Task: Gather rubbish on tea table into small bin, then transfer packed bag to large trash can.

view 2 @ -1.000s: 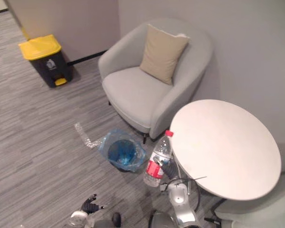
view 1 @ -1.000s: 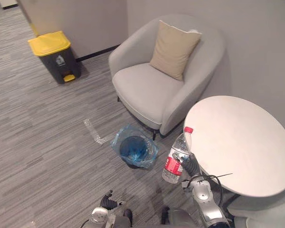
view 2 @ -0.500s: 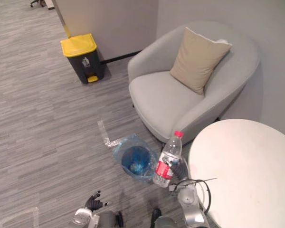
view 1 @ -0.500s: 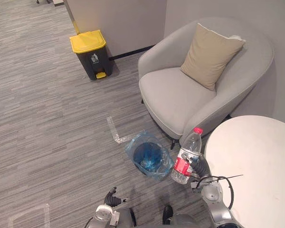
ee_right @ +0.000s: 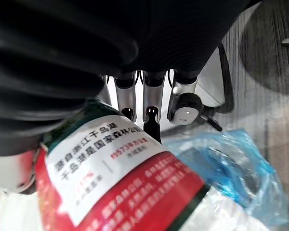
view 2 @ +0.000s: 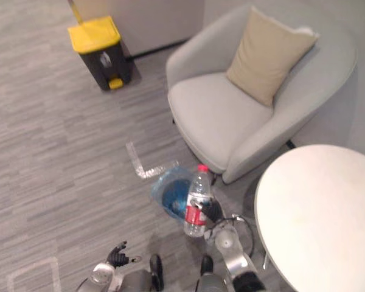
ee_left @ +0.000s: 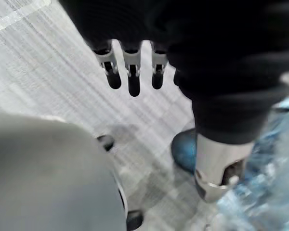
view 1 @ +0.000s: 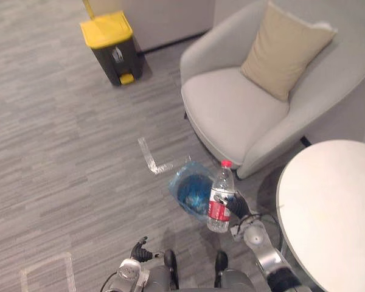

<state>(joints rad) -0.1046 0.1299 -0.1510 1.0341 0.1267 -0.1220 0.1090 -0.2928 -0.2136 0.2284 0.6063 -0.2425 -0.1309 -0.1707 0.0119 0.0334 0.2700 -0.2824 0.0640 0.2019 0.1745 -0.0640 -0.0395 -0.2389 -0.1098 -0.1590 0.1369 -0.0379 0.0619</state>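
Observation:
A clear plastic bottle with a red cap and red label is held upright in my right hand, whose fingers curl round its label. The bottle hangs at the right rim of the small bin, which stands on the floor lined with a blue bag. The large dark trash can with a yellow lid stands far off by the wall. My left hand hangs well above the floor, fingers straight and holding nothing.
A grey armchair with a beige cushion stands just behind the small bin. The round white table is at the right. Clear tape marks lie on the grey floor to the left of the bin.
The camera has shifted. My right hand has carried the bottle leftwards, off the table's edge to the small bin's rim. The left hand stays at the same height.

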